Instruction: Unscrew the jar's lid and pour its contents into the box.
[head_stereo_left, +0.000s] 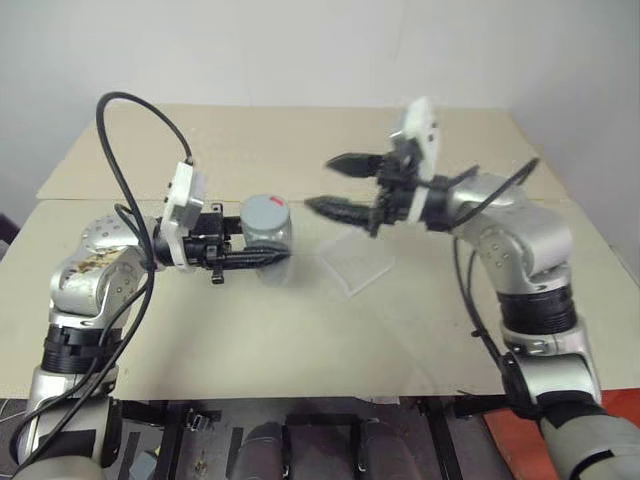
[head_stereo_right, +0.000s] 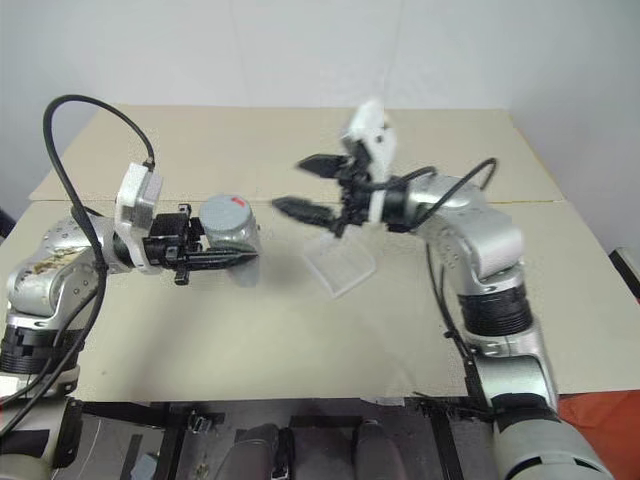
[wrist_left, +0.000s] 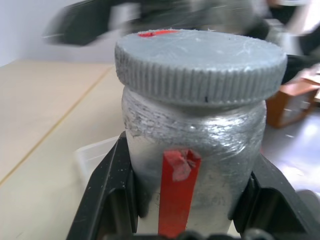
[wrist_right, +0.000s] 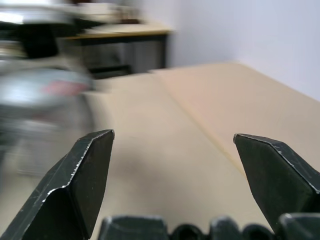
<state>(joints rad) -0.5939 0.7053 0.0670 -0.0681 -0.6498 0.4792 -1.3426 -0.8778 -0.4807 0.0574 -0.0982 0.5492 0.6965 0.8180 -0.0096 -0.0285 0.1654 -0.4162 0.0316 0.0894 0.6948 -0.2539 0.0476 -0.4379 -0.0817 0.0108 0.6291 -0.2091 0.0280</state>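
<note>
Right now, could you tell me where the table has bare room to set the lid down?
The table is bare along its near edge, in front of the box, and across its far half. It is crowded in the middle, where the left gripper holds the jar beside the open right gripper.

— Was there any writing to read anywhere?

— None that could be made out. The jar (wrist_left: 192, 150) carried only a plain red strip with a torn whitish patch, no letters or numbers on it.

— And the lid (wrist_left: 200, 57)?

— Just a small red mark near its edge, without any text. The ribbed rim was bare grey.

— Anything on the table (head_stereo_left: 250, 330)?

— No label, brand or sign could be read there.
</note>
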